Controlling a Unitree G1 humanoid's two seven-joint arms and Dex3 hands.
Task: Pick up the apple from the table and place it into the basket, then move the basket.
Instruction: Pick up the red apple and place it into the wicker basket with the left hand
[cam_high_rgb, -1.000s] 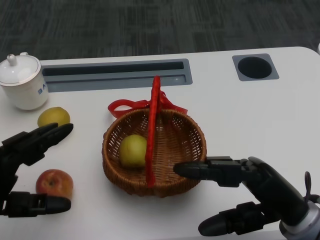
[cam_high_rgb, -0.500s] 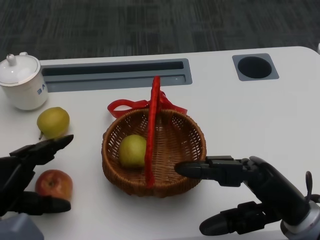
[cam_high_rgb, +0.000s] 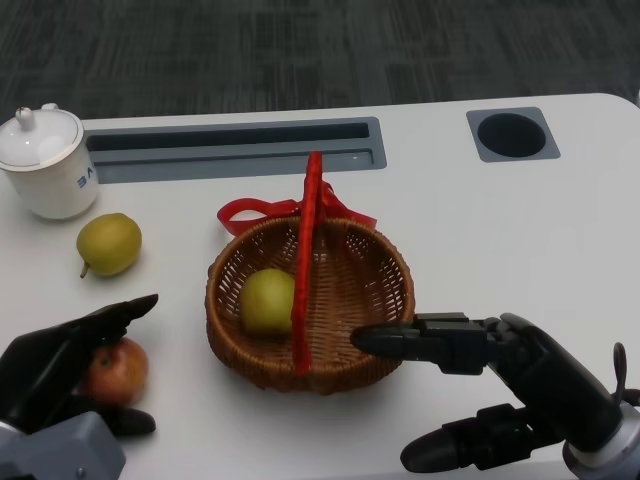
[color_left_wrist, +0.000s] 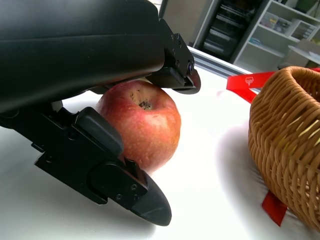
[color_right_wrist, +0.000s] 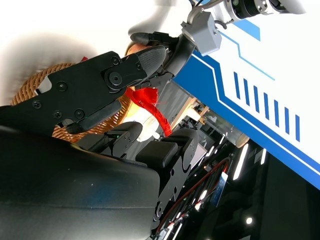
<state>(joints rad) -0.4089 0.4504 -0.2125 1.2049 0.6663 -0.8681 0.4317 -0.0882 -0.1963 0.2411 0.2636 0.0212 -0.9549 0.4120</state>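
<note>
Two black fingered hands are over the white table (cam_high_rgb: 500, 230), and the left hand (cam_high_rgb: 62, 358) matters most. Its fingers (color_left_wrist: 120, 185) are spread around the round red apple (color_left_wrist: 142, 125); in the left wrist view one lies along the apple's top and another low against its side, but whether they have clamped it or only touch it I cannot tell. The apple sits on the table at the near left, just beside the round brown wicker basket (cam_high_rgb: 375, 290) with its upright red ribbon handle (cam_high_rgb: 305, 270).

The main risk, as I judge it, is a loose hold on a smooth round fruit: lifted too soon, it could roll out toward the table edge. On the way over, the handle stands across the basket's middle and could catch the hand or tip the light basket. A yellow-green pear (cam_high_rgb: 268, 300) already lies inside on the left, so the apple may bump it. A second yellow-green pear (cam_high_rgb: 110, 243) and a white lidded ceramic cup (cam_high_rgb: 47, 163) lie beyond the hand.

The right hand (cam_high_rgb: 500, 385) hovers empty, fingers apart, near the basket's rim.
</note>
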